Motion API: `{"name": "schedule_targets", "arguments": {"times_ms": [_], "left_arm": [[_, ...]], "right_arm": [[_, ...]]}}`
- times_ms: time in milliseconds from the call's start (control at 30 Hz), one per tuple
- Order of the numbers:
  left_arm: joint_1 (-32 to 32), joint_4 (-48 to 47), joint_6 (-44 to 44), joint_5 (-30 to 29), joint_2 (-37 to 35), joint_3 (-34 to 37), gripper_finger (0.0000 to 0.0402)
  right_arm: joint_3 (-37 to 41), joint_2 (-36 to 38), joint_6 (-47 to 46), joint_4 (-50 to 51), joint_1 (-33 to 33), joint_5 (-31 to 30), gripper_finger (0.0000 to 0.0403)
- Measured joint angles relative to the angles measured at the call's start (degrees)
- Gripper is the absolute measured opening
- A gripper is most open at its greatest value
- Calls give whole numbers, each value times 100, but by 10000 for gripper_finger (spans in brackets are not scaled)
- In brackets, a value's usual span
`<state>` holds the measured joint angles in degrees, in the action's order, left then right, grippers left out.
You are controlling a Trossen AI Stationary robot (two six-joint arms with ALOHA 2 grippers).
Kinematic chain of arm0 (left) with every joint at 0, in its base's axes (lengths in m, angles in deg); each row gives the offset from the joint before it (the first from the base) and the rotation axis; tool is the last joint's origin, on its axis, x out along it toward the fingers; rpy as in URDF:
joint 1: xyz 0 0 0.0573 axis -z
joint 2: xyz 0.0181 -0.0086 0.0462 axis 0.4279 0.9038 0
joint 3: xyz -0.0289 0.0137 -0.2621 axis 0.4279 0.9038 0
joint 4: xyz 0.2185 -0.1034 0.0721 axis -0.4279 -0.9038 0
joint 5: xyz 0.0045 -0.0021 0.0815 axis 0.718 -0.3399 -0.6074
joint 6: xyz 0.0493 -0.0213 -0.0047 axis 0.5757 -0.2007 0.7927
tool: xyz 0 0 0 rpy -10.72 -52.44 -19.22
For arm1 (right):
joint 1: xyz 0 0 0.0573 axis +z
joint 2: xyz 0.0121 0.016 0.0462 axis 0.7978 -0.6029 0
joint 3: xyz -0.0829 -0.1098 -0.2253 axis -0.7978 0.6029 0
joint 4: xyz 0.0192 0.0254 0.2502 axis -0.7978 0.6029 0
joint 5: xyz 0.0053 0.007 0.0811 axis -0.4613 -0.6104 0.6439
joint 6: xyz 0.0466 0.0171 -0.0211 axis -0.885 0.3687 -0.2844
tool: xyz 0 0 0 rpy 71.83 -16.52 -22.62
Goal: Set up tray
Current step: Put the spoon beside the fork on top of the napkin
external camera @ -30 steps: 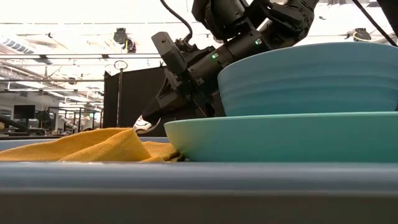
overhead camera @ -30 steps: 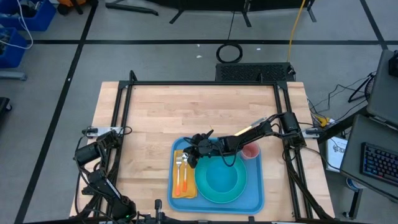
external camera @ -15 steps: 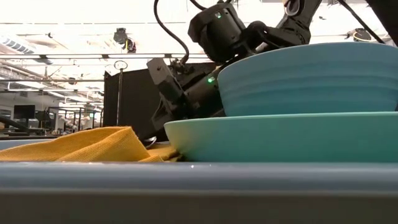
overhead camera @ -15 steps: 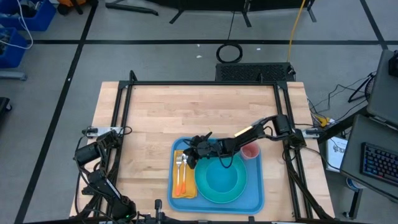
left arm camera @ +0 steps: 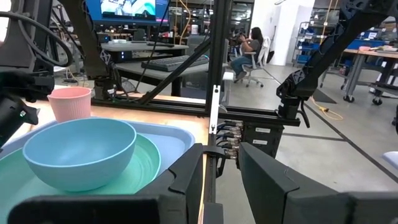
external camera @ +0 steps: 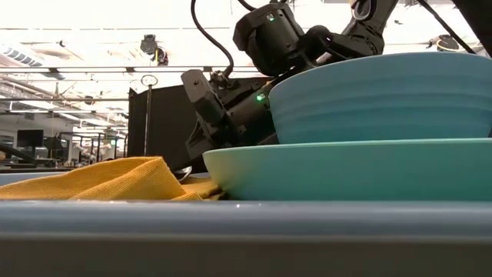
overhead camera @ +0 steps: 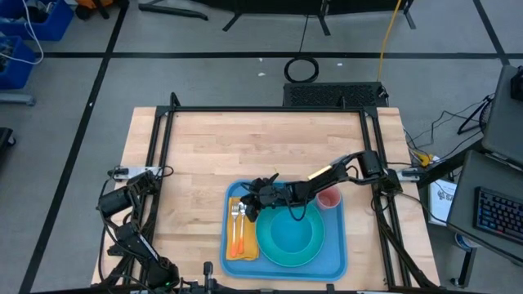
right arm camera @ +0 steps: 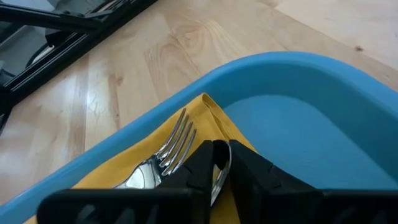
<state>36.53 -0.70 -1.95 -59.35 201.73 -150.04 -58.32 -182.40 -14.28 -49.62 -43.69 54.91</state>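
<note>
The right end effector sits low over the tray's far-left corner, fingers barely parted around a spoon lying beside the fork on the yellow napkin directly beneath. Cutlery runs lengthwise toward the tray's near edge. The left end effector, partly spread and empty, waits off the counter.

Tabletop: pale wood, black frame round it.
Plate: teal, round.
Bowl: light blue, upright on the plate.
Cup: pink, just beside the plate.
Napkin: yellow, beside the plate.
Fork: silver, lying on the napkin; orange-handled cutlery there too.
Person: seated on an office chair, far across the room.
</note>
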Motion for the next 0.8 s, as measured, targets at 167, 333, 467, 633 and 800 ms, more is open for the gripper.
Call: {"name": "schedule_targets", "arguments": {"times_ms": [167, 333, 467, 633, 800], "left_arm": [[0, 0, -4, 2, 0, 0, 108], [0, 0, -13, 2, 0, 0, 108], [-1, -1, -13, 4, 0, 0, 108], [0, -2, -13, 4, 0, 0, 108], [0, -51, -13, 7, 0, 0, 108]], "right_arm": [[-2, 0, 1, -3, 2, -5, 53], [-2, 0, 12, -43, 2, -5, 70], [-10, 0, 25, -106, 9, -16, 89], [-11, 0, 128, -233, 24, -45, 115], [-11, 0, 279, -385, 24, -51, 137]]}}
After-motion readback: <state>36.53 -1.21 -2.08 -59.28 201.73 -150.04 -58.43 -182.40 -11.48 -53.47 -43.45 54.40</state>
